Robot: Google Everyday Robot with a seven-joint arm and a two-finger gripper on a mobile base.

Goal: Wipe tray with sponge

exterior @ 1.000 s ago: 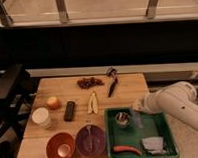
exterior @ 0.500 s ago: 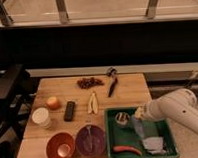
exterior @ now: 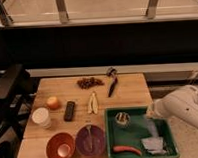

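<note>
Camera view: gripper (exterior: 151,122) over green tray (exterior: 116,142), near sponge (exterior: 152,144).

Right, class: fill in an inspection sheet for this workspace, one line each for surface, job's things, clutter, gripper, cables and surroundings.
Surface: wooden table.
Job's things: green tray at the front right; pale sponge under the gripper.
Clutter: in the tray, small tin, red pepper, grey cloth; on the table, orange bowl, purple bowl, banana peel, remote.
Gripper: gripper over the tray's right half.
Cables: nothing seen.
Surroundings: dark wall and railing behind.
</note>
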